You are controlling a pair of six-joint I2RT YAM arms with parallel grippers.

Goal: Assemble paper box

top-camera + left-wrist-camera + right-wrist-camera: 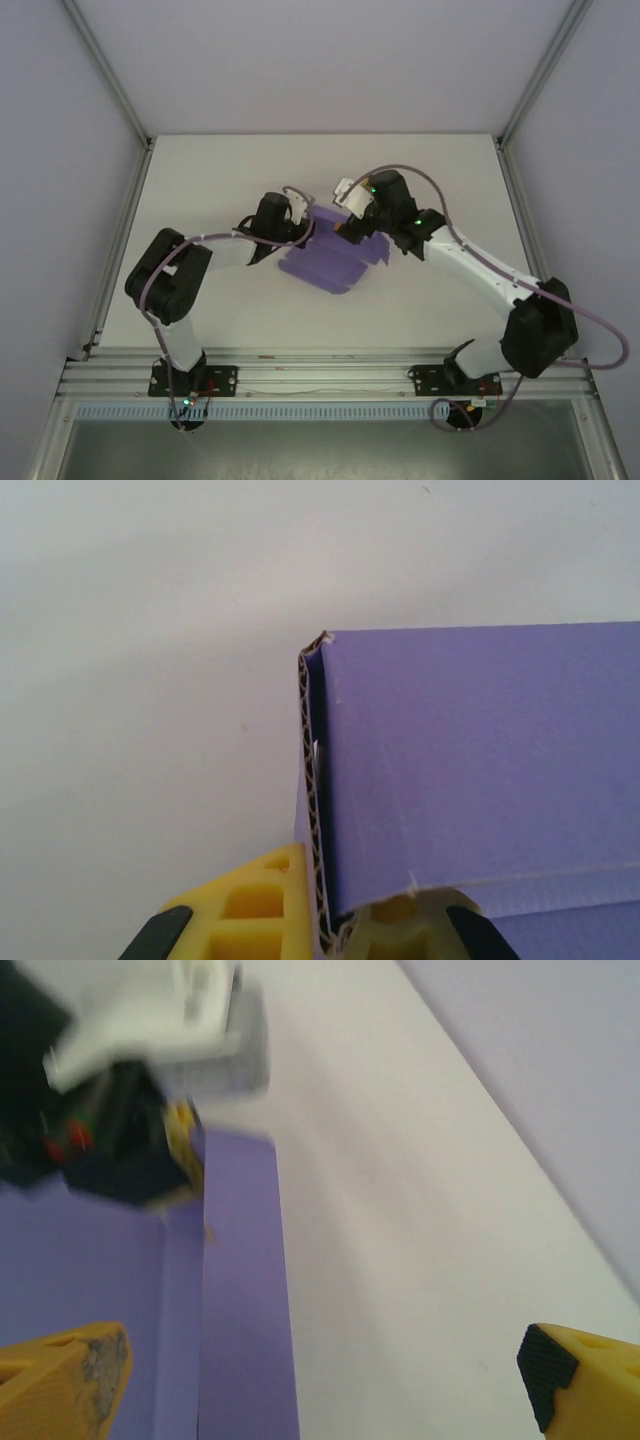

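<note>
The purple paper box (330,262) lies partly folded in the middle of the table, with flaps standing along its far side. My left gripper (303,228) is at the box's far-left corner. In the left wrist view it (325,920) is shut on a raised corrugated wall of the box (480,770), with a yellow finger (250,900) on the outside and the other behind the wall. My right gripper (347,220) hovers over the box's far edge. Its fingers (60,1380) are spread wide, open (320,1390), above a purple flap (240,1290) and bare table.
The white table (230,170) is bounded by white walls and metal frame posts (110,90) at the back and sides. The left gripper's body (120,1110) shows blurred close in front of my right wrist camera. The arm bases (190,375) sit on the near rail.
</note>
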